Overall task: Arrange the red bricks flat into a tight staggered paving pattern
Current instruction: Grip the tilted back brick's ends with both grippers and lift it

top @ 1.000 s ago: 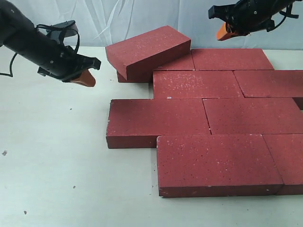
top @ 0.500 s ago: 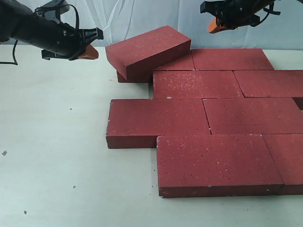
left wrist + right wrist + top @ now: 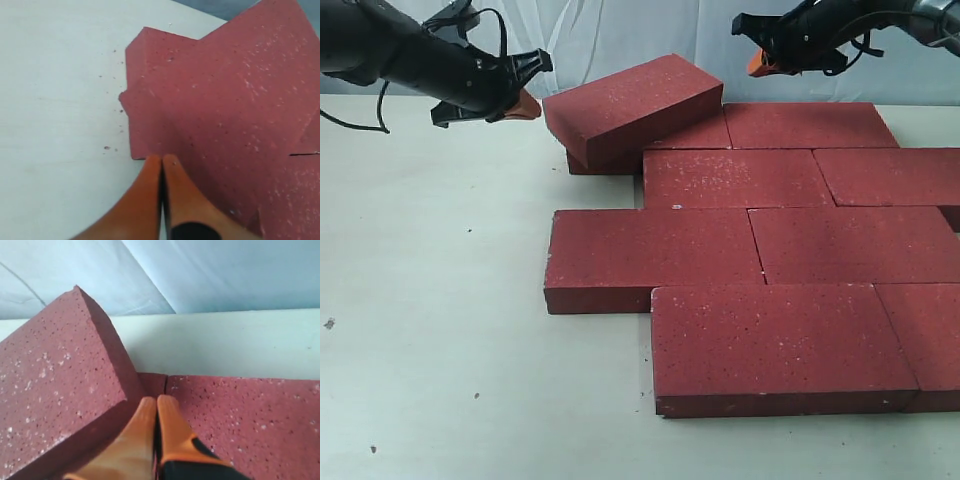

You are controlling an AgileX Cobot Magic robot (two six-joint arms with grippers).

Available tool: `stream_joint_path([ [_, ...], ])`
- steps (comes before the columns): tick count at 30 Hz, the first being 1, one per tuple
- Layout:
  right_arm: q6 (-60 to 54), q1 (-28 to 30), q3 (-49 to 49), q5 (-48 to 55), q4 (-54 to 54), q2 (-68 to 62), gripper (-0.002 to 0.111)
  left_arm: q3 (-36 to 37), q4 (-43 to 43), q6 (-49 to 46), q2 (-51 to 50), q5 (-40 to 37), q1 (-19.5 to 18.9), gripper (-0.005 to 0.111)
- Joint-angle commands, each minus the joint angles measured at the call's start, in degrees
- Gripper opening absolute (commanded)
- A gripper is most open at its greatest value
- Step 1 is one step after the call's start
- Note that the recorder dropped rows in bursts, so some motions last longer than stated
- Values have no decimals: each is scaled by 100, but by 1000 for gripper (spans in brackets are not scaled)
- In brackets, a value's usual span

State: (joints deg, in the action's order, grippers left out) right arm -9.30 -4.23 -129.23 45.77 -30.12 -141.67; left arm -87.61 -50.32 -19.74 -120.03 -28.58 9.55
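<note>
Several red bricks [image 3: 750, 250] lie flat in staggered rows on the white table. One more red brick [image 3: 632, 103] lies flat but askew on top of the back-left flat brick [image 3: 695, 135]. My left gripper [image 3: 526, 104] is shut and empty, hovering just left of the askew brick [image 3: 230, 100]. My right gripper [image 3: 756, 63] is shut and empty, in the air above and to the right of the askew brick's [image 3: 55, 370] right end, over the seam of the back row [image 3: 240, 410].
The white table [image 3: 440, 330] spreads out to the left and front of the bricks. A pale blue cloth backdrop [image 3: 620, 30] hangs behind. The paving runs off the right edge of the exterior view.
My left gripper rose and moved right, up to the askew brick's left end. My right gripper moved left and slightly down toward the brick's right end. The bricks have not moved.
</note>
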Motion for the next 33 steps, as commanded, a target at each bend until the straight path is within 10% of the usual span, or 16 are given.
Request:
stream_joint_path([
  [1,32,14,-436,-107,-337,-303,-1,-344,1468,1346,-89,-143,77,0],
  [20,-81,14,-1005,-1039,-1309,-1252,-1,-864,1910,1937,-591,15,557,0],
  [33,-914,-111,-1005,93,-1780,-1087,-1,-1020,1955,1937,-612,-45,487,0],
])
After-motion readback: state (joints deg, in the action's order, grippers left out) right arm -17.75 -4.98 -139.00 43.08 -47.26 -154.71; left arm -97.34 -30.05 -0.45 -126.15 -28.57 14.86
